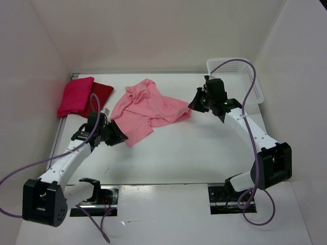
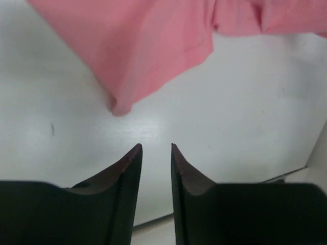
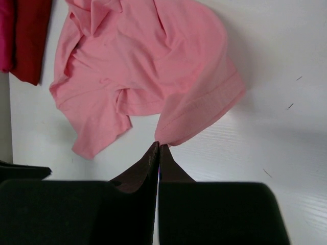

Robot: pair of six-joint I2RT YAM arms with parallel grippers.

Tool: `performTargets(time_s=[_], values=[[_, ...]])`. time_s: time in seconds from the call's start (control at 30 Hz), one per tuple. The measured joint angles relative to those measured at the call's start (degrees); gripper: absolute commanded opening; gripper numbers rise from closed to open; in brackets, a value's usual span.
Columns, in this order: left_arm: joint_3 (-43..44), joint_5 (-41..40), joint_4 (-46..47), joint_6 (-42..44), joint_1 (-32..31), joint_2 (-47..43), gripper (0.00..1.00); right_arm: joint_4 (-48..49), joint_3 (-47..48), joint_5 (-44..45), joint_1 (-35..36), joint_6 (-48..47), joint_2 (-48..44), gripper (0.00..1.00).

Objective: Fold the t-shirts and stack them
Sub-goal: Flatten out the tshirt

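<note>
A light salmon pink t-shirt (image 1: 148, 109) lies crumpled in the middle of the table. My right gripper (image 3: 159, 146) is shut on that shirt's hem (image 3: 204, 109), at the shirt's right end, and the cloth rises to its tips. In the top view the right gripper (image 1: 193, 106) sits at that end. My left gripper (image 2: 156, 148) is open with nothing between its fingers, just short of the shirt's near left corner (image 2: 118, 106). The top view places the left gripper (image 1: 122, 137) at the shirt's lower left. A folded magenta t-shirt (image 1: 75, 95) lies partly over a dark red t-shirt (image 1: 102, 93) at the back left.
A white mesh basket (image 1: 240, 76) stands at the back right, behind my right arm. White walls close the table on the left, back and right. Purple cables trail from both arms.
</note>
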Motion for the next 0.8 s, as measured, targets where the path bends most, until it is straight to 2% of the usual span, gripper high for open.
performTargets(time_s=[0.07,0.2,0.33,0.5,0.8], values=[[-4.61,-0.35,-0.13,-2.56,-1.97,-2.86,0.47,0.15,-0.13,-0.72,0.00,0.31,-0.02,0.00],[-11.72,-1.40,3.96,-8.13,-3.19,-6.40,0.56,0.61,-0.31,-1.60,0.00,1.03,-0.13,0.00],[-17.57,-2.78,10.01,-11.87,-3.23,-5.90,0.56,0.94,-0.96,-2.32,0.00,1.46,-0.70,0.00],[-19.41,-4.72,15.52,-13.79,-3.52,-2.69,0.56,1.20,-1.70,-2.62,0.00,1.90,-1.92,0.01],[-18.36,-6.49,26.27,-13.94,-3.76,8.61,0.44,1.40,-2.56,-2.84,0.00,3.13,-2.78,0.01]])
